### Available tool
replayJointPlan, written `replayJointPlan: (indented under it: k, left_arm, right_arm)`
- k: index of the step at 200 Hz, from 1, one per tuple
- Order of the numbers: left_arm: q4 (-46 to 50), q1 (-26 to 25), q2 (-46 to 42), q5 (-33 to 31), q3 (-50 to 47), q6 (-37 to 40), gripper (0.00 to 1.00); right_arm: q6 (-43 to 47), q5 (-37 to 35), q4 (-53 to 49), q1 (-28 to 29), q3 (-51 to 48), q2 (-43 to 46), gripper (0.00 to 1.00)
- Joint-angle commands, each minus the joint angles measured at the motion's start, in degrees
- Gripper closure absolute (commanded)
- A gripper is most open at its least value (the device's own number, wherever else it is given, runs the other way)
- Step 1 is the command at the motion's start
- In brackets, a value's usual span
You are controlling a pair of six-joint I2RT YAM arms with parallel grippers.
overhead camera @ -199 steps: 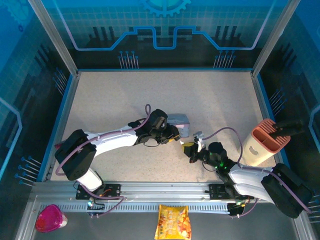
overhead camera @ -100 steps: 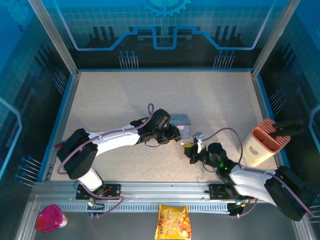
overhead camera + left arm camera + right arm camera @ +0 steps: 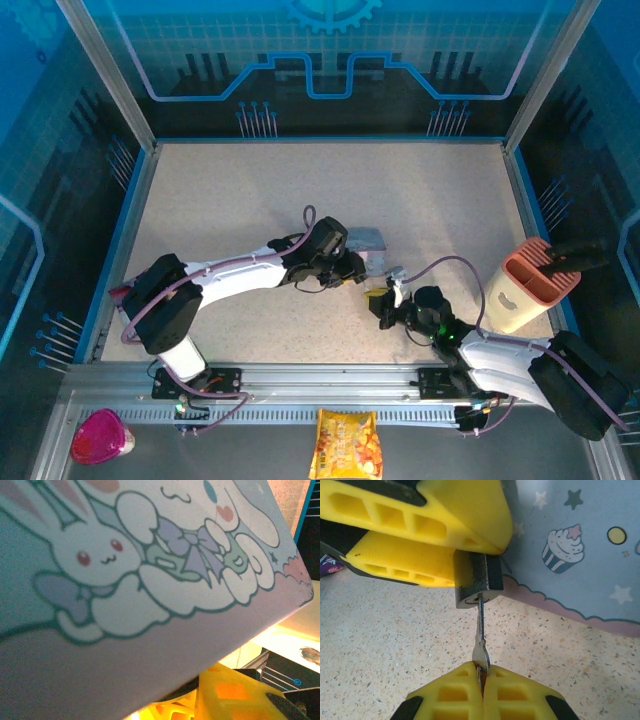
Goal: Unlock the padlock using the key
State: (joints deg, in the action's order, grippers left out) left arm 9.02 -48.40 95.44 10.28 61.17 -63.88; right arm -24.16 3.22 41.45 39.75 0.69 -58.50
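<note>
With the left gripper (image 3: 475, 560) clamped on the padlock (image 3: 477, 582) beside the tin (image 3: 570, 545) and the right gripper (image 3: 481, 672) pinched on the bow of the key (image 3: 480, 630), tip apparently in the keyway, treat the key as thin, slippery and bendable, and keep your hold on the bow

Speckled beige table (image 3: 250, 200); cartoon tin (image 3: 365, 239), pink holder (image 3: 525, 288) on it.

Top cam sat above and behind the arm bases, looking down on the whole table (image 3: 250, 190). Left wrist cam was jammed close against the cartoon tin (image 3: 150, 580) — right wrist cam looked low across the table at the padlock (image 3: 476, 580), same tin behind it.
</note>
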Motion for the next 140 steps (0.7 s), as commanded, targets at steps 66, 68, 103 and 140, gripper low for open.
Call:
replayJointPlan:
  k: [66,68,103,140]
  left_arm:
    - [11.5,-5.4,1.3,7.8,2.4,6.9,0.97]
    - [11.6,-5.4,1.3,7.7,2.4,7.0,0.97]
    - [12.4,-5.4,2.1,7.1,2.6,7.7,0.97]
    - [14.3,-5.7,3.0,5.9,3.6,9.0,0.97]
  right_arm:
    - [-1.4,-6.4,8.6,-0.2,3.0,3.0,1.0]
    - [-1.4,-6.5,8.5,-0.2,3.0,3.1,1.0]
    - [-1.7,-5.9,8.4,-0.2,3.1,3.2,1.0]
    - [-2.1,-6.1,9.4,-0.3,2.7,2.6,1.0]
